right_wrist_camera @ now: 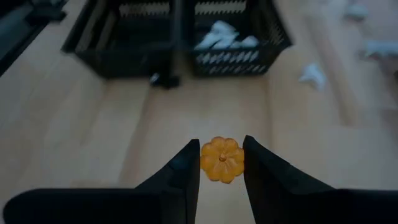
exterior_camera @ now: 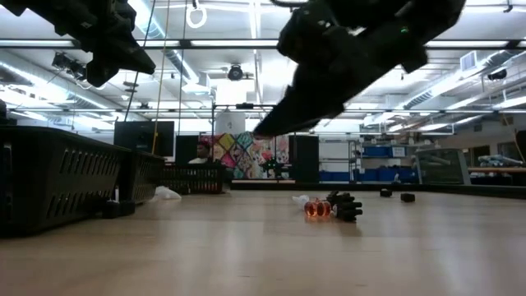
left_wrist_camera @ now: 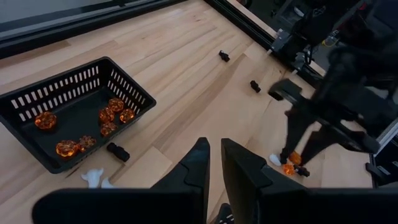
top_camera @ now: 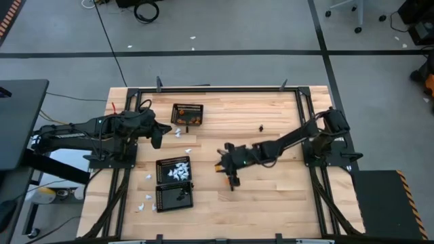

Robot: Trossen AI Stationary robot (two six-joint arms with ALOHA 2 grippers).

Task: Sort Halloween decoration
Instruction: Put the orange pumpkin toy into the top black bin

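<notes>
Orange pumpkin piece (right_wrist_camera: 222, 159), seen from the right wrist: a small, rounded, lobed toy, flower-like in outline, sitting between the two dark fingers of the right gripper (right_wrist_camera: 221, 163) above bare wooden table (right_wrist_camera: 81, 137). It is judged light, rigid and smooth-skinned, so liable to slip or spring out sideways; the sound hold is across its widest part, one finger on each opposite lobe, as here. The jaws stand partly closed, pinching the piece on both flanks.

In the high view the right gripper (top_camera: 231, 177) is near the table's middle, just beside the basket of white pieces (top_camera: 173, 169), and the basket of black pieces (top_camera: 175, 196) adjoins that one. Loose white pieces (top_camera: 147, 200) lie on the wood beside these baskets.

The basket of orange pieces (left_wrist_camera: 73, 111), well apart towards the far edge, holds several pumpkins (left_wrist_camera: 114, 104); a black piece (left_wrist_camera: 117, 151) and a white piece (left_wrist_camera: 93, 178) lie just outside it.

The left gripper (left_wrist_camera: 214, 163) waits near that basket, jaws narrowly parted and holding nothing.
</notes>
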